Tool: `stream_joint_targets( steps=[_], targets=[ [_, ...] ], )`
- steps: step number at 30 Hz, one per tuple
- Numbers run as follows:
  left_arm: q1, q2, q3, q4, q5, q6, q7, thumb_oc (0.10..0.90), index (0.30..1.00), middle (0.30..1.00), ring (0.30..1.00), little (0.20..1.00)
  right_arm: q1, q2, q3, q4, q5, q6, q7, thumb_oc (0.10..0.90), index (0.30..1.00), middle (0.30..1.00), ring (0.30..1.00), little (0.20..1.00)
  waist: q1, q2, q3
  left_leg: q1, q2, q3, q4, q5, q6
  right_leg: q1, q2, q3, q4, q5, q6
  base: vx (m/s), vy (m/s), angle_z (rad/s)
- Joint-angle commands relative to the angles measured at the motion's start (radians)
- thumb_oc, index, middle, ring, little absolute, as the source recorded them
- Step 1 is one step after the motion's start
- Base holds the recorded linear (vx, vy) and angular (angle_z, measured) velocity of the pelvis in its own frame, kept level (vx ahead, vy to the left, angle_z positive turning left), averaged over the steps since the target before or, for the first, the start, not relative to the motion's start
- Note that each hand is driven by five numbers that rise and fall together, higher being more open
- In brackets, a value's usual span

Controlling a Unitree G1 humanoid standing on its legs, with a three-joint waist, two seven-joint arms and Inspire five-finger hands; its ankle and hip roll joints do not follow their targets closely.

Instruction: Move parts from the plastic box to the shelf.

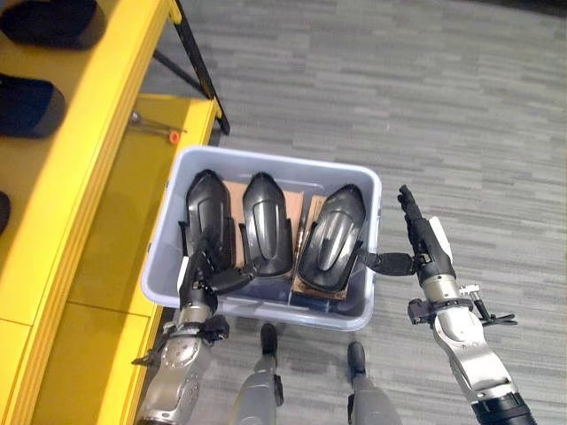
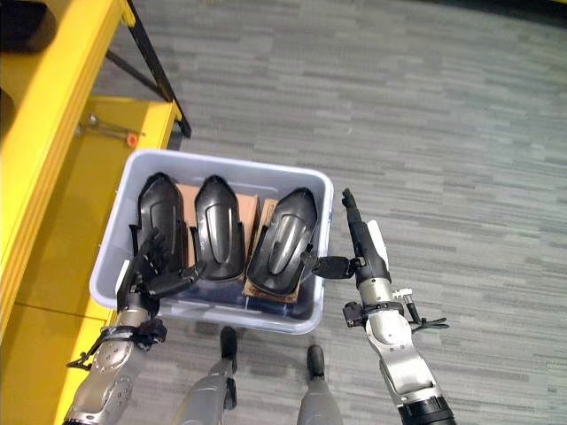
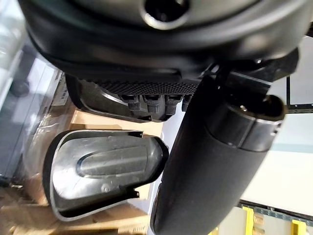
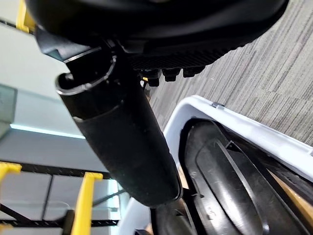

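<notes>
The plastic box (image 1: 266, 166) stands on the floor (image 1: 425, 97), just to the right of the shelf (image 1: 97, 133). In the box, 3 parts stand side by side: the left part (image 1: 207, 217), the middle part (image 1: 267, 224) and the right part (image 1: 332, 237). Cardboard pieces (image 1: 232, 199) are between and behind them. On the shelf level beside the box lies a small tool (image 1: 152, 128). On the upper shelf level, further left, lie more parts (image 1: 31, 106). The left hand (image 1: 205, 270) is over the box's near left corner, next to the left part. The right hand (image 1: 425, 243) is outside the box's right wall, its thumb reaching to the rim.
</notes>
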Motion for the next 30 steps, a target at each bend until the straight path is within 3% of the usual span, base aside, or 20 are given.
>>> stream_joint_targets(
  steps=[1, 9, 19, 30],
  targets=[
    [-0.066, 0.072, 0.057, -0.104, -0.005, -0.128, 0.037, 0.9, 1.0, 1.0, 1.0, 1.0, -0.144, -0.019, 0.012, -0.046, -0.025, -0.066, -0.067, 0.9, 1.0, 1.0, 1.0, 1.0, 0.003, -0.035, -0.024, -0.095, 0.088, 0.017, 0.149, -0.05, -0.061, 0.069, -0.087, -0.046, 0.042, -0.067, 0.028, -0.01, 0.021, 0.04],
    [-0.109, 0.069, 0.025, -0.114, 0.006, -0.136, 0.084, 0.9, 1.0, 1.0, 1.0, 1.0, -0.267, -0.002, 0.103, -0.048, -0.161, -0.039, -0.114, 0.9, 1.0, 1.0, 1.0, 1.0, 0.022, -0.029, 0.017, -0.142, 0.073, 0.011, 0.172, -0.057, -0.049, 0.047, -0.097, -0.056, 0.034, -0.057, 0.031, 0.0, 0.026, 0.01],
    [-0.099, 0.07, 0.043, -0.132, 0.015, -0.155, 0.109, 0.9, 1.0, 1.0, 1.0, 1.0, -0.294, -0.063, 0.134, -0.079, -0.399, -0.027, -0.142, 0.9, 1.0, 1.0, 1.0, 1.0, 0.029, -0.038, 0.044, -0.176, 0.068, 0.008, 0.201, -0.07, -0.042, 0.034, -0.102, -0.06, 0.029, -0.056, 0.036, 0.0, 0.003, 0.0],
    [-0.079, 0.073, 0.055, -0.151, 0.017, -0.153, 0.104, 0.9, 1.0, 1.0, 1.0, 1.0, -0.238, -0.071, 0.158, -0.089, -0.385, -0.037, -0.09, 0.9, 1.0, 1.0, 1.0, 1.0, 0.033, -0.048, 0.061, -0.187, 0.071, 0.002, 0.208, -0.066, -0.043, 0.038, -0.097, -0.068, 0.026, -0.06, 0.034, 0.0, 0.0, 0.0]
  ],
)
